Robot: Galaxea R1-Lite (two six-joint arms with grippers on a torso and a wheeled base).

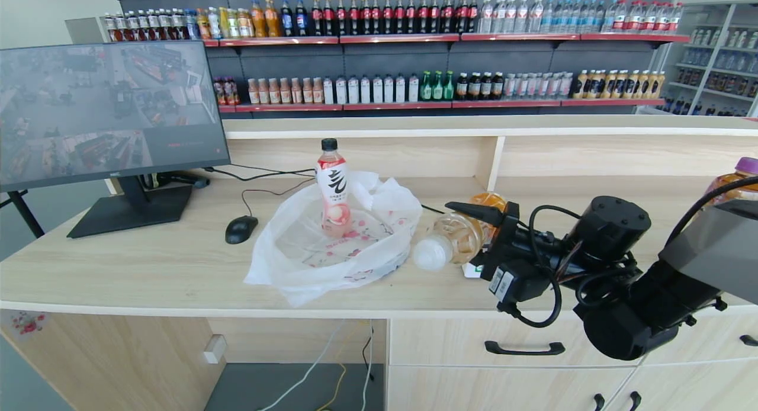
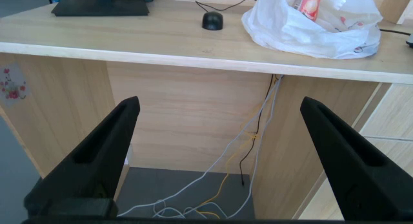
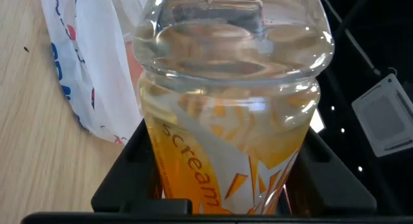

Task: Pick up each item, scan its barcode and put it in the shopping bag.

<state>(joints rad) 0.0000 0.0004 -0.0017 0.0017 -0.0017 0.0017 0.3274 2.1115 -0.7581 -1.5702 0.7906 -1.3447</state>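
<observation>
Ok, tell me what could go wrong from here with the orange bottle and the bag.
1. The orange bottle lies sideways in the right jaws, cap toward the shopping bag. Swung in low, it could topple the pink bottle standing upright in the bag.
2. The bag is limp, its rim slumped on the counter, so the bottle may shove or snag the plastic rather than drop in.

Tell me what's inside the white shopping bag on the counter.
One bottle with a black cap and pink label stands upright in the shopping bag. The bag's crumpled near wall covers part of its floor, so anything lying low there cannot be seen.
</observation>
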